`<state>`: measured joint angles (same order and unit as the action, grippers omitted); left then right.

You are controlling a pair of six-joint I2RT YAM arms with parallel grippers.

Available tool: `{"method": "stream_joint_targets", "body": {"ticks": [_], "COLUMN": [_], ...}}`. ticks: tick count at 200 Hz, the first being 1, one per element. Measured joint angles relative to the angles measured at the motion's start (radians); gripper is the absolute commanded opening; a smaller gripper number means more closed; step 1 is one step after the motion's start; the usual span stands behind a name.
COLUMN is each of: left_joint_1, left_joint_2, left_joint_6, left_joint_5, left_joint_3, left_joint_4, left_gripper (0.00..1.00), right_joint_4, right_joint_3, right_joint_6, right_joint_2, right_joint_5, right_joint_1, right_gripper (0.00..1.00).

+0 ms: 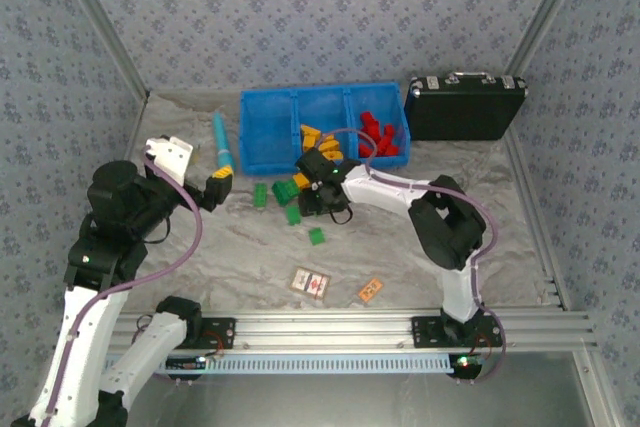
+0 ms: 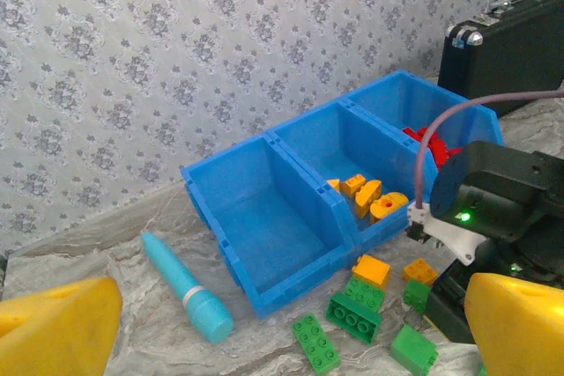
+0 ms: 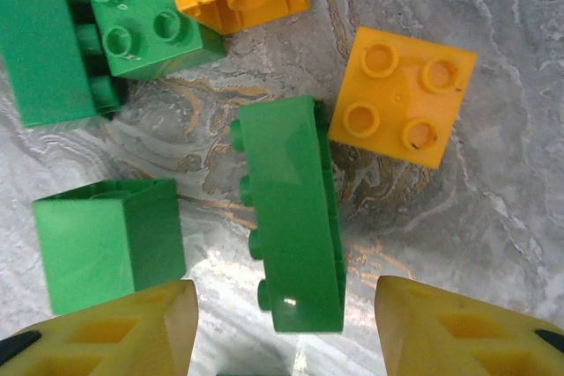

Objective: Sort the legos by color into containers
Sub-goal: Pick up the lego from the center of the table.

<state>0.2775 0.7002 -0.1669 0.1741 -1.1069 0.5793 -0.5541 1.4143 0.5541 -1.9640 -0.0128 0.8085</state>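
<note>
Three compartments in blue tray (image 1: 268, 137): red legos (image 1: 378, 134) in right one, orange-yellow legos (image 1: 320, 139) in middle, left one bare, presumably saved for green. Green legos (image 1: 285, 192) loose on desk (image 1: 400, 257) just in front of tray. Right end effector (image 3: 286, 323) over that pile, fingers spread either side of green brick (image 3: 295, 217) lying on its side, not squeezing, looks lined up for grab. Left end effector (image 2: 282, 332) spread wide, pinching nothing, off tray's left front, out of way. Cards (image 1: 311, 282) well in front of tray: print too small to read.
</note>
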Motion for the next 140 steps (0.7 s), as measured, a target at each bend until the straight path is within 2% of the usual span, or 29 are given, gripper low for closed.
{"method": "stream_joint_targets", "body": {"ticks": [43, 63, 93, 117, 140], "left_joint_1": [0.007, 0.007, 0.007, 0.007, 0.008], "left_joint_2": [0.0, 0.0, 0.001, 0.003, 0.005], "left_joint_6": [-0.001, -0.001, -0.002, -0.006, -0.008], "left_joint_5": [-0.006, -0.007, -0.016, -0.026, -0.033], "left_joint_3": [0.0, 0.0, 0.0, 0.0, 0.0], "left_joint_4": [0.0, 0.0, 0.001, 0.005, 0.009], "left_gripper": [1.0, 1.0, 1.0, 1.0, 1.0], "right_joint_4": [-0.037, -0.06, -0.15, -0.236, -0.236], "right_joint_3": [0.041, 0.058, 0.132, 0.305, 0.488], "right_joint_6": [-0.037, -0.061, -0.098, -0.13, -0.182], "right_joint_2": [-0.043, -0.047, -0.047, -0.047, -0.05], "right_joint_5": [-0.025, -0.029, -0.016, 0.01, 0.027], "right_joint_1": [0.0, 0.0, -0.002, -0.008, -0.011], "right_gripper": [0.27, 0.21, 0.16, 0.16, 0.16]}}
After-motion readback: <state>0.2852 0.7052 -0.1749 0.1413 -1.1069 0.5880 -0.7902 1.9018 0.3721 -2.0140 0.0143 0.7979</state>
